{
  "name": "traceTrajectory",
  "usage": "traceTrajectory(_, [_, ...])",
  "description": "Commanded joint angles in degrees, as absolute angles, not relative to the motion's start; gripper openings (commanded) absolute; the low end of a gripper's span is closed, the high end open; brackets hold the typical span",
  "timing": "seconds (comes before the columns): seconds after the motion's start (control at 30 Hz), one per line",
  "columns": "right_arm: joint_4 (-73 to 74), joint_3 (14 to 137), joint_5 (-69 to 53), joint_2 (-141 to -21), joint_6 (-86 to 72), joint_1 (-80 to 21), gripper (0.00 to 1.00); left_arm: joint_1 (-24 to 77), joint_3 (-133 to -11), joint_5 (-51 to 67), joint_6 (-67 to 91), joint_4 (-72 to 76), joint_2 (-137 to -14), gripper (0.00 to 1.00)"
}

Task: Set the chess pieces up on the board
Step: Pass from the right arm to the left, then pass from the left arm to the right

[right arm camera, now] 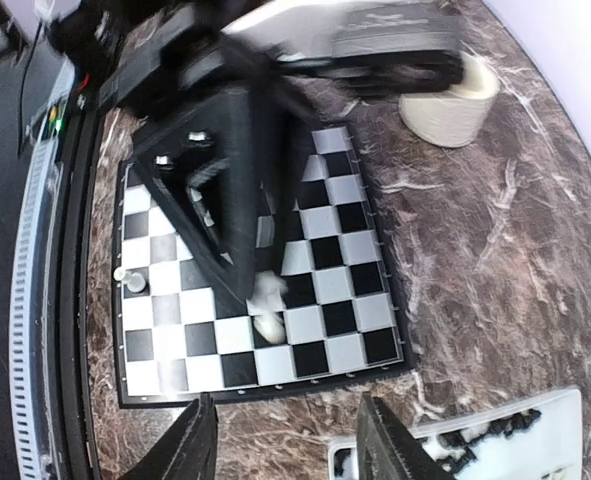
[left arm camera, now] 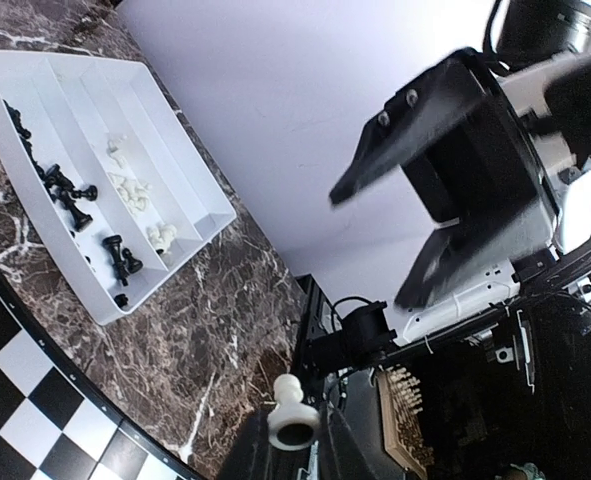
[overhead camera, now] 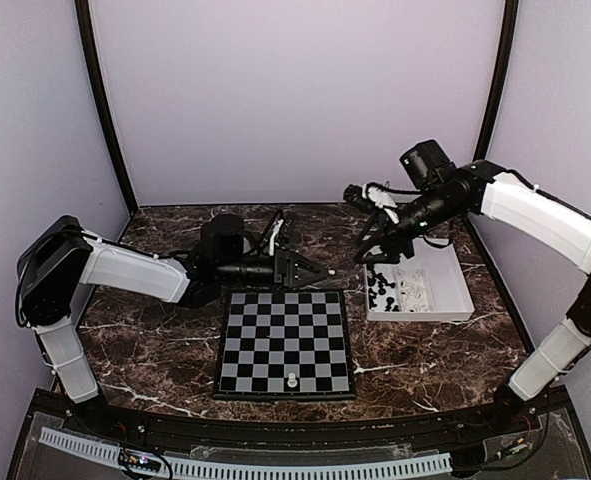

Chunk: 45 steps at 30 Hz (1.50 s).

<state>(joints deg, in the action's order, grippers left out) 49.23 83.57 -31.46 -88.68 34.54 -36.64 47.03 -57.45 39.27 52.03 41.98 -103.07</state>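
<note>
Left gripper: jaws are clamping a white chess piece, hovering near the board's upper right corner, at frame centre.
Right gripper: jaws are standing apart, holding nothing, above the tray's upper left corner.
Board: is lying at lower centre, carrying one lone white pawn in its bottom row.
Tray: is sitting just right of the board, holding black pieces and white pieces.
</note>
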Motion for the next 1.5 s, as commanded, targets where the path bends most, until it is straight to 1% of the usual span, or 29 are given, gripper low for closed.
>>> traceTrajectory(0.0, [40.13,80.91,-52.81,-85.8,19.85,-26.43,0.5,46.63,-54.6,34.04,47.59,47.79,-97.63,0.05])
traceTrajectory(0.1, [29.09,74.58,-62.85,-86.5,6.13,-23.67,0.5,46.67,-53.02,29.54,46.03,52.77,-96.56,0.05])
traceTrajectory(0.2, [18.5,69.43,-69.26,-88.09,-6.01,-23.63,0.52,46.63,-52.21,27.13,46.04,56.22,-96.61,0.04])
traceTrajectory(0.33, [-4.98,63.21,-74.11,-89.73,-26.42,-23.95,0.52,46.65,-53.04,27.22,47.21,58.73,-98.25,0.04])
traceTrajectory(0.4, [-9.61,62.54,-75.19,-90.82,-31.23,-24.33,0.51,46.74,-53.16,27.29,48.14,60.08,-99.06,0.04])
traceTrajectory(0.67, [-14.31,62.76,-75.39,-92.52,-35.44,-26.48,0.44,47.34,-54.62,28.76,50.0,60.72,-101.12,0.04])
traceTrajectory(0.8, [-14.22,63.02,-74.76,-92.78,-35.31,-27.08,0.42,47.88,-55.84,29.45,50.0,60.48,-102.12,0.04])
traceTrajectory(0.97, [-12.8,63.18,-73.44,-93.13,-34.46,-27.16,0.37,48.29,-56.55,29.78,50.22,60.95,-102.76,0.04])
traceTrajectory(1.3, [-11.6,64.4,-72.86,-94.7,-33.51,-27.31,0.36,48.8,-57.37,30.35,50.62,61.23,-103.76,0.04])
traceTrajectory(1.47, [-11.6,64.43,-72.95,-94.75,-33.38,-27.61,0.3,48.93,-57.67,30.62,51.07,61.44,-104.37,0.04])
